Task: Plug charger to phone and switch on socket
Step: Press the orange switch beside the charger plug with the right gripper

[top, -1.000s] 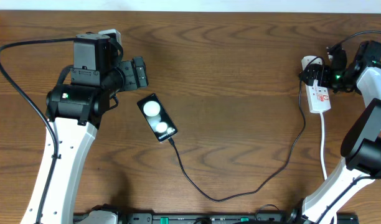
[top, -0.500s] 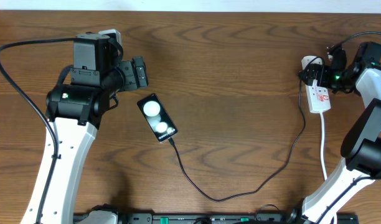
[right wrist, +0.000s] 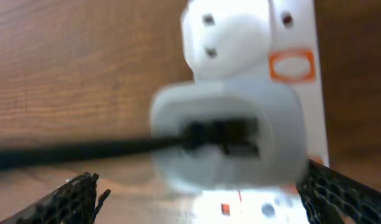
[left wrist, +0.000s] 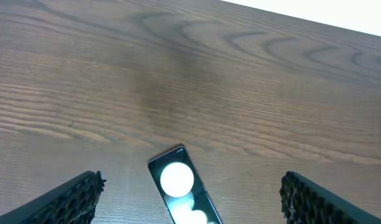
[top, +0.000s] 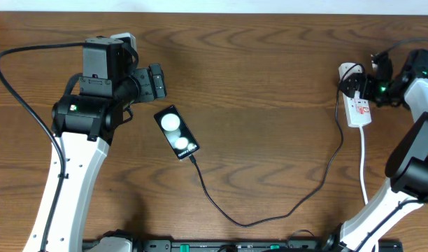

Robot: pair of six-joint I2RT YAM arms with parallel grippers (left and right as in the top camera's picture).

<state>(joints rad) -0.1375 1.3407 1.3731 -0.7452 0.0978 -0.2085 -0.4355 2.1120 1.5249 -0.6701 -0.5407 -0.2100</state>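
Observation:
The phone [top: 177, 132] lies slanted on the wooden table, its screen showing round white reflections. It also shows low in the left wrist view [left wrist: 181, 193]. The charger cable [top: 270, 213] runs from the phone's near end in a long loop up to a plug at the socket [top: 359, 108], a white power strip at the right. My left gripper [top: 157, 80] is open just beyond the phone's far end, its fingers [left wrist: 190, 182] wide apart. My right gripper [top: 371, 84] is open over the strip's far end. Its view shows a blurred white adapter [right wrist: 225, 140], the cable [right wrist: 84, 149] and the strip [right wrist: 290, 37].
The power strip's white cord [top: 363, 161] runs down toward the right arm's base. A thick black robot cable [top: 18, 91] curves along the left side. The table's far edge [left wrist: 315, 22] meets a white surface.
My right gripper has shifted slightly to the right. The left arm, phone and cable have not moved.

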